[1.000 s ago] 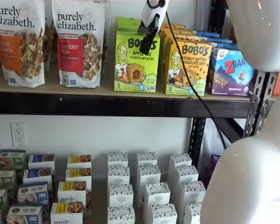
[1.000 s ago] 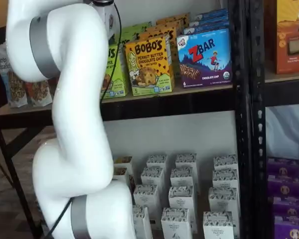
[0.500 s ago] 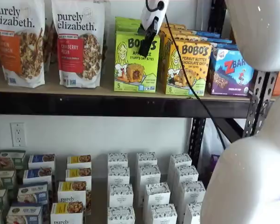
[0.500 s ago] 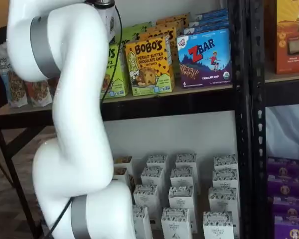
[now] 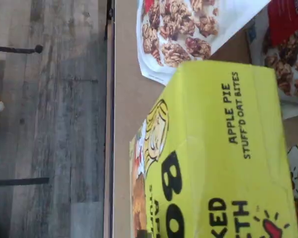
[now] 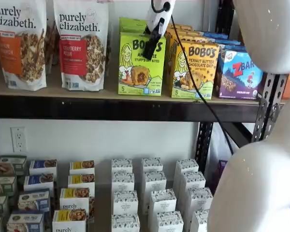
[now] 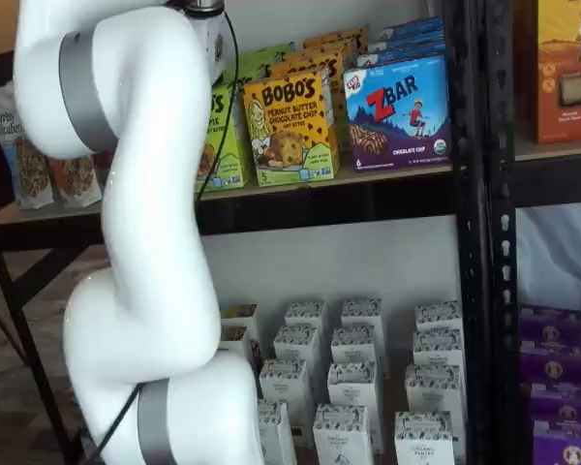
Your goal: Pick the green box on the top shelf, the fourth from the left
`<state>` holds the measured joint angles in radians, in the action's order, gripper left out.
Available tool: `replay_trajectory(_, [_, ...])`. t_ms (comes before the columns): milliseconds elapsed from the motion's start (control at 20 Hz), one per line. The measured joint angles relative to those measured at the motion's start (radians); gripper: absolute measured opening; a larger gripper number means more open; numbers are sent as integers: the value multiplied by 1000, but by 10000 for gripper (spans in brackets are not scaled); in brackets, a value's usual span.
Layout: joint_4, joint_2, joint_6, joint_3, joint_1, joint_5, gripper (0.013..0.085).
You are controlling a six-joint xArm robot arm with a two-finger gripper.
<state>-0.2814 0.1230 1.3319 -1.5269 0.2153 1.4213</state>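
Lime-green cardboard marks the green box [image 6: 141, 64], which stands upright at the front of the top shelf [image 6: 111, 107] in both shelf views, with a cartoon blonde woman, a filled pastry picture and a "5" on its face. In a shelf view the box [image 7: 223, 140] is partly hidden behind the white arm [image 7: 140, 242]. To its one side stands a purely elizabeth granola bag with a red label [image 6: 82, 43], to the other the yellow-orange Bobo's peanut butter box [image 6: 193, 70], just beside it, and past that a blue ZBar box [image 6: 239, 75]. More green boxes line up behind the front one. The gripper [image 6: 151, 48] hangs from the upper edge of a shelf view, its white body above and black fingers [image 6: 154, 41] reaching down in front of the box's upper right part, with a black cable [image 6: 198, 92] trailing off beside it. The fingers show as one dark shape with no plain gap and no box between them, so whether they are spread or closed cannot be told. In the wrist view the green box [image 5: 213, 158] fills much of the picture, upright but shown sideways, with "APPLE PIE STUFF'D OAT BITES" readable on its top panel, the tan shelf board [image 5: 126, 124] next to it, the granola bag [image 5: 184, 29] close by, and grey wood-look floor [image 5: 49, 119] beyond the shelf edge.
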Motion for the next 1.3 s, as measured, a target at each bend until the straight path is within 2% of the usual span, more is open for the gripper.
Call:
replay_trajectory(50, [-1, -1, 1, -1, -1, 1, 570])
replay_trajectory(100, [-2, -2, 1, -2, -1, 3, 530])
replay_trajectory(1300, [11, -7, -4, -12, 4, 15, 530])
